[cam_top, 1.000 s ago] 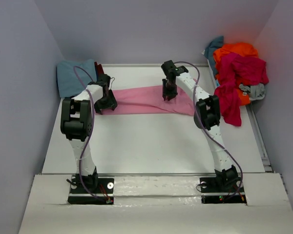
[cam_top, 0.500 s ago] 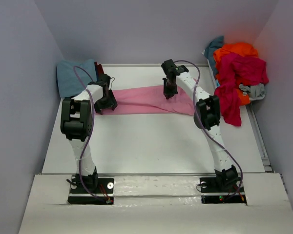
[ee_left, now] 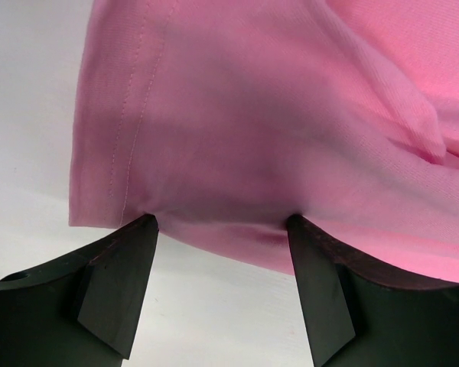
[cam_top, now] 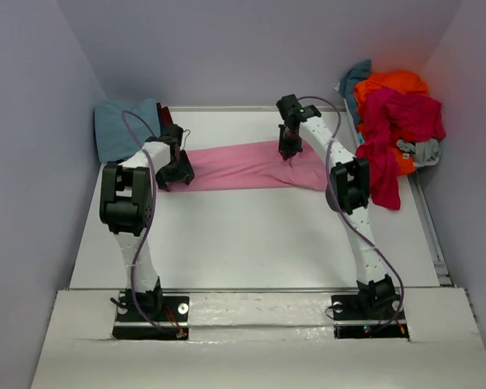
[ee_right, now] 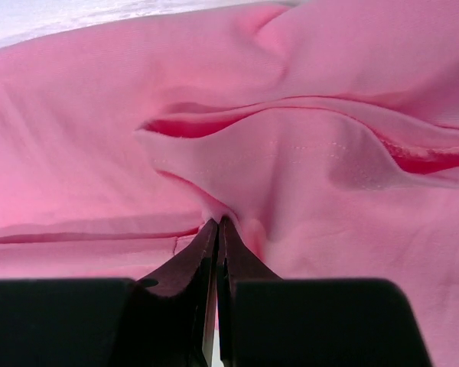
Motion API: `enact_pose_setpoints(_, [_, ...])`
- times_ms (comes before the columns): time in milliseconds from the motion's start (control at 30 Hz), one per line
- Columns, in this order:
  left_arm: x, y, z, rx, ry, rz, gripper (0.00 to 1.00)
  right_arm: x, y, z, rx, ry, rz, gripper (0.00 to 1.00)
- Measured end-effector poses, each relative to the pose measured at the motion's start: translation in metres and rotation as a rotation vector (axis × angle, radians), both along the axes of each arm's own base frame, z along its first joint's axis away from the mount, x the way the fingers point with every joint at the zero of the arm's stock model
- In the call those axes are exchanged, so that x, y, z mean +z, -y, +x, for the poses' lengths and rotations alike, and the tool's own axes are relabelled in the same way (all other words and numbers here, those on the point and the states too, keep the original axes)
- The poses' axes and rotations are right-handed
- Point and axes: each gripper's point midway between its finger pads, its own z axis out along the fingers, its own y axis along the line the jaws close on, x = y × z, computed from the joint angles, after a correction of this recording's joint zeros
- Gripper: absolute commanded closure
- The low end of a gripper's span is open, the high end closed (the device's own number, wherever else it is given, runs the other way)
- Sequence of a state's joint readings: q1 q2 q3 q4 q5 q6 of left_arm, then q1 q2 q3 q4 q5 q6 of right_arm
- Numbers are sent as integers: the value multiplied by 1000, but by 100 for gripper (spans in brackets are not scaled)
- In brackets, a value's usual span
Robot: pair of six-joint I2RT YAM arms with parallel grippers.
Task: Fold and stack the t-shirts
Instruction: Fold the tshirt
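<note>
Seen from above, the pink shirt [cam_top: 235, 166] lies on the white table [cam_top: 243, 235] as a long, narrow folded band. It runs crosswise through the far half, from about 10 o'clock to about 2 o'clock of the table's middle. Its cloth is smooth along most of the band and bunches into soft creases at the 2 o'clock end.

The left gripper [cam_top: 176, 168] sits at the band's 10 o'clock end. In the left wrist view its fingers [ee_left: 118, 283] stand apart, and the stitched hem of the pink shirt [ee_left: 275, 115] lies at their tips, flat on the table.

The right gripper [cam_top: 289, 151] is down on the band toward 1 o'clock. In its wrist view the fingers [ee_right: 191, 264] are pressed together on a small pinch of the pink shirt [ee_right: 99, 153]. The cloth puckers around the tips and an open fold shows a darker pink inside.

A blue shirt [cam_top: 125, 126] lies at the 10 o'clock corner. At the 2 o'clock corner is a loose heap with an orange shirt [cam_top: 393, 81], a crimson shirt [cam_top: 401, 117], a grey shirt [cam_top: 421, 151] and a teal shirt [cam_top: 352, 77].
</note>
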State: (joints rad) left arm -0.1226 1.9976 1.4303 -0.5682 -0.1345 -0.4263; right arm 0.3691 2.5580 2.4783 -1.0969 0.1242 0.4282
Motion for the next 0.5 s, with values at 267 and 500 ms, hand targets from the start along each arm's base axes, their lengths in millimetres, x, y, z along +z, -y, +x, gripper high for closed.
enact_pose_setpoints(267, [1,-1,-3,-3,-2,2,19,1,4,4,-17,7,8,72])
enact_pose_setpoints(500, [1,-1,-3,-6,-4,4,19,2,-3,9,21,25,53,39])
